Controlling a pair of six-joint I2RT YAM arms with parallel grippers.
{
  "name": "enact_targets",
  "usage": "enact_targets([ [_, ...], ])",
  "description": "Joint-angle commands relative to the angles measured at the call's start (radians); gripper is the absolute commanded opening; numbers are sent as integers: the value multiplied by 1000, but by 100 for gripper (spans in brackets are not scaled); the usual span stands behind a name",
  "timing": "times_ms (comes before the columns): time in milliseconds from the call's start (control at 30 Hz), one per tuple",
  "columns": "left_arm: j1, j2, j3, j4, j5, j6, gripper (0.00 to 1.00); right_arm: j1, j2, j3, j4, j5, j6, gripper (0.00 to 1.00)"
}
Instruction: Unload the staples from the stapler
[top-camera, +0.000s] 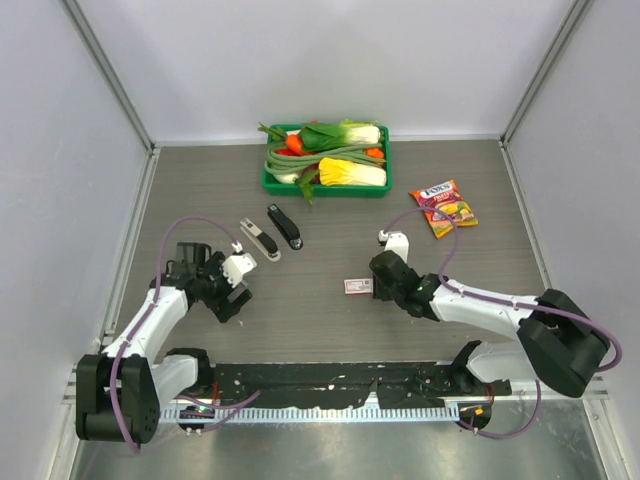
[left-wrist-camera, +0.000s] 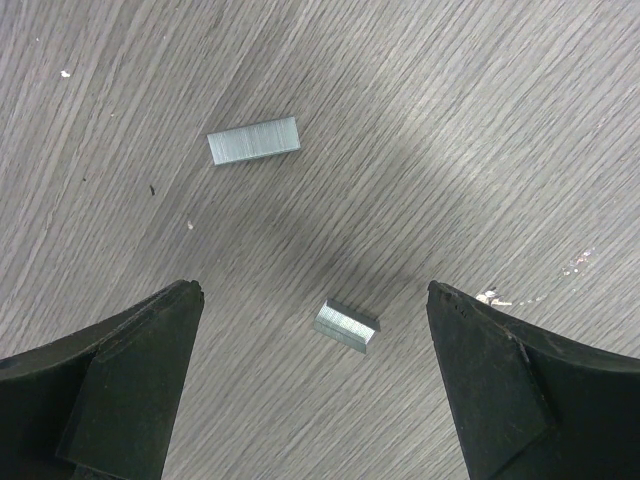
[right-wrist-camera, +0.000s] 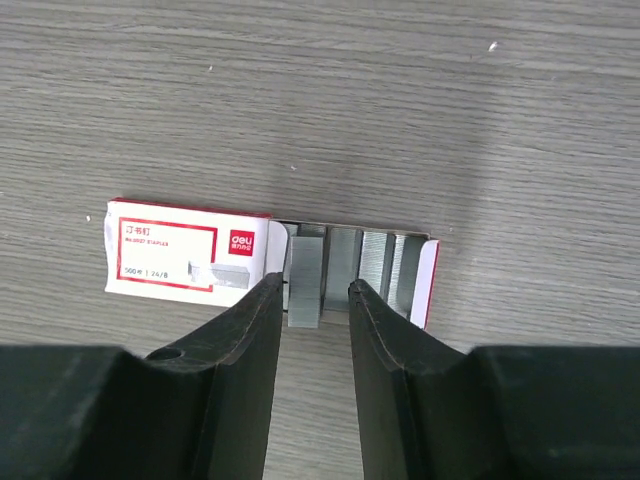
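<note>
Two staplers lie side by side on the table, one light and black, one black, a little beyond my left gripper (top-camera: 231, 298). In the left wrist view two short silver staple strips lie on the wood: one farther off (left-wrist-camera: 254, 140), one (left-wrist-camera: 347, 325) between my open left gripper's (left-wrist-camera: 312, 292) fingers, touching neither. My right gripper (top-camera: 378, 288) hangs over the open red-and-white staple box (right-wrist-camera: 187, 253). Its fingers (right-wrist-camera: 250, 330) stand narrowly apart astride a staple strip (right-wrist-camera: 305, 278) that sticks out of the box tray, with a gap on the right side.
A green basket (top-camera: 272, 183) of vegetables stands at the back. A candy packet (top-camera: 444, 207) lies at the back right. The staple box (top-camera: 357, 287) lies mid-table. Grey walls enclose the table on three sides.
</note>
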Motion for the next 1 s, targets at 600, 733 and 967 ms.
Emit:
enact_targets([
  [600,-3,-13,14,-6,4,10,100,-2,12,117,-61,29,-2,33],
  [733,-4,-10,14,-4,4,10,100,-2,32,120,-59,38,-7,33],
  [967,-4,-4,17,-4,4,10,100,-2,47,107,-42,31,-13,33],
])
